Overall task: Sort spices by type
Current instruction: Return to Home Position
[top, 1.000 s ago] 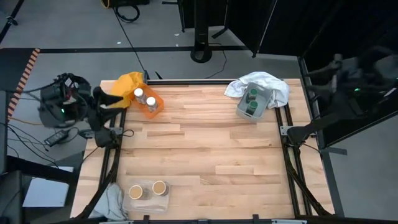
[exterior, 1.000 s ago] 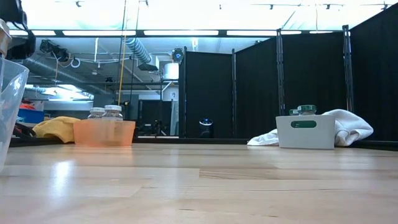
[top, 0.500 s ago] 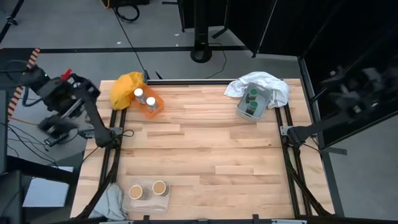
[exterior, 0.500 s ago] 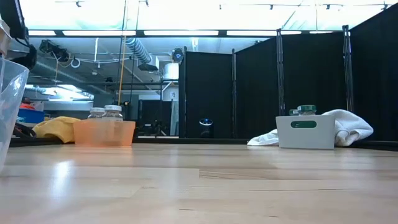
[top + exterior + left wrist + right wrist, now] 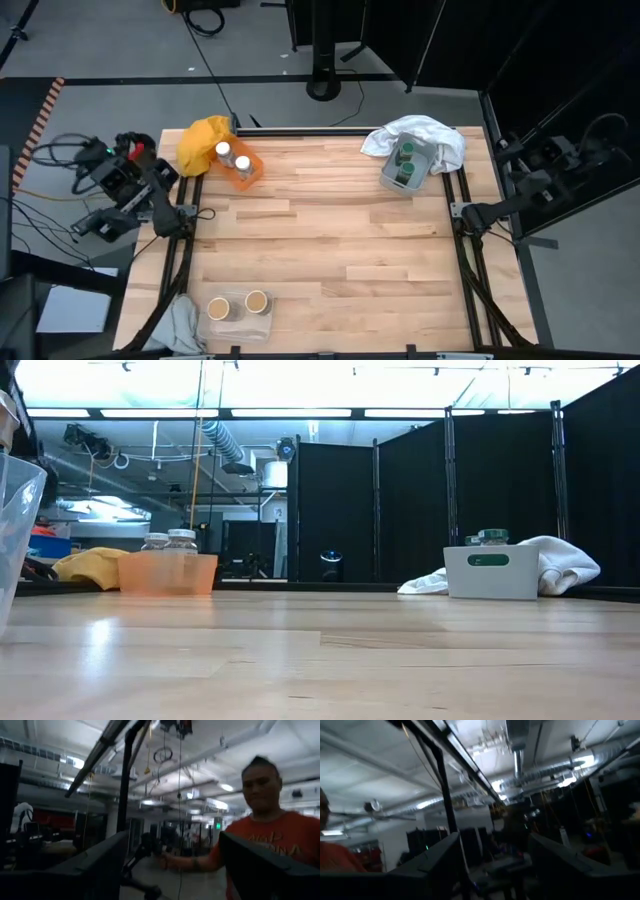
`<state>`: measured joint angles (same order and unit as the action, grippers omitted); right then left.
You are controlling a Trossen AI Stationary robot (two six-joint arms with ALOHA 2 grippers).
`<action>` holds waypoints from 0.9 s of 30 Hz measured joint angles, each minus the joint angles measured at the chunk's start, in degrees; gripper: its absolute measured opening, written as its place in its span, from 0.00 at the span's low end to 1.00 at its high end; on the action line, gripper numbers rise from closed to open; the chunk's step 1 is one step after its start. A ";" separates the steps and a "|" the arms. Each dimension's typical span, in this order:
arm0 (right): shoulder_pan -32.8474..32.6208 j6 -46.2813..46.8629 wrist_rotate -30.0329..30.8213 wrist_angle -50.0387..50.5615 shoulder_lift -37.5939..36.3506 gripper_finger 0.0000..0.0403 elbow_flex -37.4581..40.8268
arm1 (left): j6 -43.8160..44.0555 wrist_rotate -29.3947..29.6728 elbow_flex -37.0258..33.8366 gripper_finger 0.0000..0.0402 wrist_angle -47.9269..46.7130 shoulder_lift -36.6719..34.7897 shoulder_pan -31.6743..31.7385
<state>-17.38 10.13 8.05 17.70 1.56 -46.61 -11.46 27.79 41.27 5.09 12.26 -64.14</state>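
Observation:
Two white-lidded spice jars (image 5: 232, 155) stand in the orange tray (image 5: 250, 172) at the far left, and also show in the low view (image 5: 170, 541). Two green-lidded jars (image 5: 404, 163) stand in the grey tray (image 5: 388, 180) at the far right. Two tan-lidded jars (image 5: 238, 304) stand in the clear tray (image 5: 240, 322) at the near left. My left arm (image 5: 122, 182) is folded beyond the table's left edge. Its gripper (image 5: 172, 870) is open, empty and points into the room. My right arm (image 5: 555, 160) is beyond the right edge. Its gripper (image 5: 495, 865) is open and empty.
A yellow cloth (image 5: 203, 135) lies behind the orange tray, a white cloth (image 5: 425, 130) lies under the grey tray, and a grey cloth (image 5: 180, 322) lies at the near left corner. The table's middle (image 5: 340, 230) is bare wood. A person (image 5: 270, 840) in an orange shirt stands in the room.
My left arm has drawn back from beside the yellow cloth, out past the table's left edge, and folded up there. My right arm has shifted beyond the right edge toward the near side. The jars and trays have kept still.

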 joint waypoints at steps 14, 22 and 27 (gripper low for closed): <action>-0.45 -0.64 -1.13 -9.95 -0.03 0.61 8.15 | 10.47 4.12 -32.83 0.80 33.02 -12.23 0.02; -0.51 1.71 -2.79 -15.20 -1.29 0.61 16.37 | 18.45 10.32 -40.30 0.80 37.19 -11.99 0.02; -0.51 1.89 -2.58 -18.22 -1.29 0.61 20.26 | 19.09 11.57 -40.80 0.80 35.60 -12.03 0.02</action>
<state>-17.89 12.02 5.47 -0.52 0.27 -26.36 7.63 39.36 0.47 40.69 0.23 -64.12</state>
